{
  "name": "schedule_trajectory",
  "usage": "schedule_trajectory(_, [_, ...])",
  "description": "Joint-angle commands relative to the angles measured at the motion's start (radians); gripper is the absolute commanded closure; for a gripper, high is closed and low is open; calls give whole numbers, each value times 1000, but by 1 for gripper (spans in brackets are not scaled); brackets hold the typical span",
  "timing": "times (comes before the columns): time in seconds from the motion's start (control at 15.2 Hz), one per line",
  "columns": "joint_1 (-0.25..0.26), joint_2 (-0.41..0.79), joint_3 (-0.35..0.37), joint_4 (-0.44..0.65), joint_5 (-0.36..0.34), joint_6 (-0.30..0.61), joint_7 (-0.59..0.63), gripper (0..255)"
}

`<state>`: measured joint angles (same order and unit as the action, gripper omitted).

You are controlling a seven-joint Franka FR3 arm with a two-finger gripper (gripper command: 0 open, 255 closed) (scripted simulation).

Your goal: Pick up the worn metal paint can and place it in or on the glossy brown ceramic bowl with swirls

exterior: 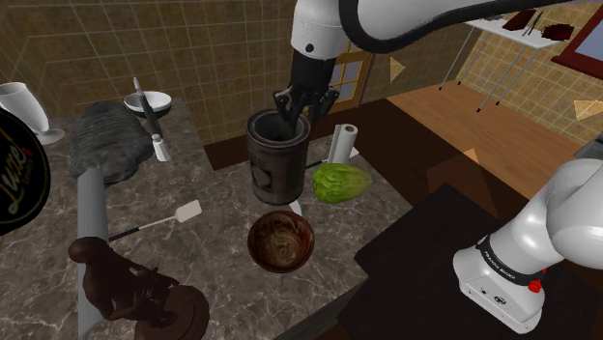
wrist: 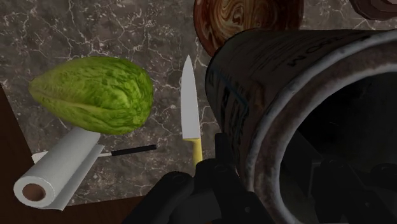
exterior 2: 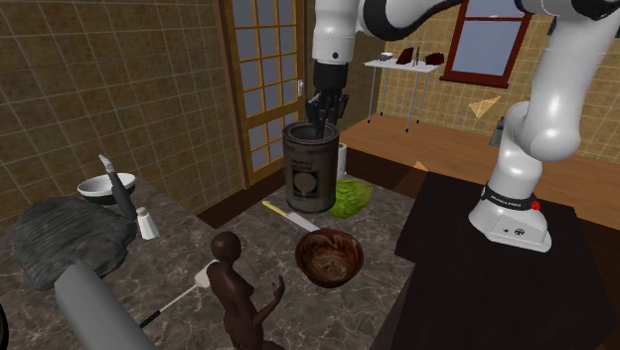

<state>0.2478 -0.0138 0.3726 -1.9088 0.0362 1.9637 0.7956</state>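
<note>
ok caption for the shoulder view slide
Black gripper clasps the rim of the worn paint can, the swirled brown bowl nearby on the marbled counter.

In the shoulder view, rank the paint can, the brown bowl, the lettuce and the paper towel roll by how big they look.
paint can
brown bowl
lettuce
paper towel roll
The bowl sits nearer the camera, so its lead over the lettuce is unsure.
</note>
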Motion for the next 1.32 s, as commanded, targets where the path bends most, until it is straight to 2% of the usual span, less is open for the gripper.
schedule_trajectory(0.0, [16, -46, 16, -27, 15, -11, 28, 255])
schedule_trajectory(0.26, [55, -130, 56, -55, 48, -57, 98, 255])
schedule_trajectory(1.25, [59, -89, 67, -218, 36, 143, 105, 255])
